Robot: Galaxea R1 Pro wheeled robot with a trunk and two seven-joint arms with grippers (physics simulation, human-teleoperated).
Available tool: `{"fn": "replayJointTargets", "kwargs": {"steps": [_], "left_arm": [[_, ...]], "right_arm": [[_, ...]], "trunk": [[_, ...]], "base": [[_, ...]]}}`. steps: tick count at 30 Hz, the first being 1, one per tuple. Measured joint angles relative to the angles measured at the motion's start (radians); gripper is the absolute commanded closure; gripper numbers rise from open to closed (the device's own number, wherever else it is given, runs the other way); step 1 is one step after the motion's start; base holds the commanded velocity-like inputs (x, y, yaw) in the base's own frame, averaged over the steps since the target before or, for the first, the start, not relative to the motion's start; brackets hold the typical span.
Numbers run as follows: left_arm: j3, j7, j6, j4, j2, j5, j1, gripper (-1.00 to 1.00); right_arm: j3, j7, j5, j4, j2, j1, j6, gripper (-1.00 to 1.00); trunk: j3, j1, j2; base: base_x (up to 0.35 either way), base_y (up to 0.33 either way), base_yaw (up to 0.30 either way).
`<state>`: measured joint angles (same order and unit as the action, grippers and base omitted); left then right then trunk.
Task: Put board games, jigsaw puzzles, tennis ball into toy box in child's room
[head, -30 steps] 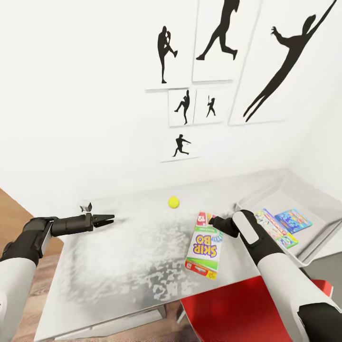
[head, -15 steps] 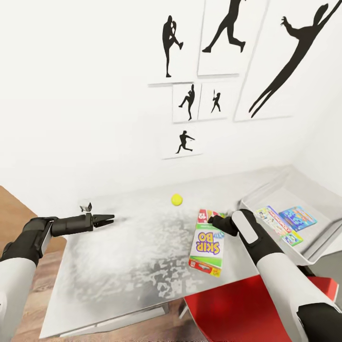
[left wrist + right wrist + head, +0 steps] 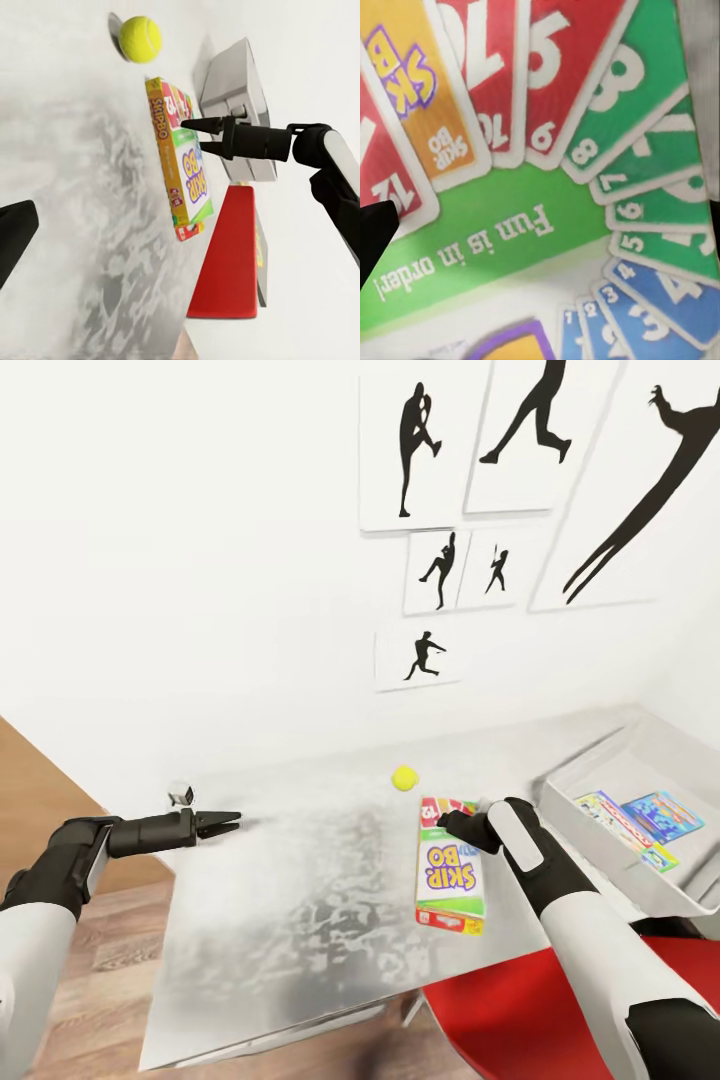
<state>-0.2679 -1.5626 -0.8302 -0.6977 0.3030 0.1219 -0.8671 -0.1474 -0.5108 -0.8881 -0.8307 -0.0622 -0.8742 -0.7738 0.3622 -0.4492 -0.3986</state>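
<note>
head view is showing the right gripper at the far end of the skip-bo board game, which is lying flat on the table; whether its fingers are parted or closed, i cannot tell. the tennis ball is sitting just beyond the game. the toy box is resting at the table's right end, holding two printed boxes. the left gripper is hanging over the table's left part, fingers released, grasping nothing.

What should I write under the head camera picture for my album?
Right gripper at the Skip-Bo board game near the tennis ball.
</note>
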Motion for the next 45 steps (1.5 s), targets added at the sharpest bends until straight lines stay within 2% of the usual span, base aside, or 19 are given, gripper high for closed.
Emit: {"fn": "replayJointTargets", "kwargs": {"steps": [13, 15, 20, 38, 45], "left_arm": [[0.000, 0.000, 0.000, 0.000, 0.000, 0.000, 0.000, -1.00], [0.000, 0.000, 0.000, 0.000, 0.000, 0.000, 0.000, -1.00], [0.001, 0.000, 0.000, 0.000, 0.000, 0.001, 0.000, -1.00], [0.001, 0.000, 0.000, 0.000, 0.000, 0.001, 0.000, -1.00], [0.001, 0.000, -0.001, 0.000, 0.000, 0.001, 0.000, -1.00]], "right_arm": [[0.000, 0.000, 0.000, 0.001, 0.000, 0.000, 0.000, -1.00], [0.000, 0.002, -0.014, 0.008, 0.000, 0.000, 0.005, -1.00], [0.000, 0.001, -0.002, 0.012, 0.000, 0.000, 0.001, -1.00], [0.001, 0.000, -0.002, 0.011, 0.001, 0.000, 0.001, -1.00], [0.001, 0.001, -0.002, 0.011, 0.002, 0.000, 0.002, -1.00]], "trunk": [[0.000, 0.000, 0.000], [-0.002, 0.000, 0.000], [-0.005, 0.000, 0.000], [-0.006, 0.000, 0.000], [-0.006, 0.000, 0.000]], "base": [[0.000, 0.113, -0.006], [0.000, 0.235, -0.075], [0.000, 0.260, -0.032], [-0.028, 0.105, -0.001], [-0.071, 0.230, 0.000]]}}
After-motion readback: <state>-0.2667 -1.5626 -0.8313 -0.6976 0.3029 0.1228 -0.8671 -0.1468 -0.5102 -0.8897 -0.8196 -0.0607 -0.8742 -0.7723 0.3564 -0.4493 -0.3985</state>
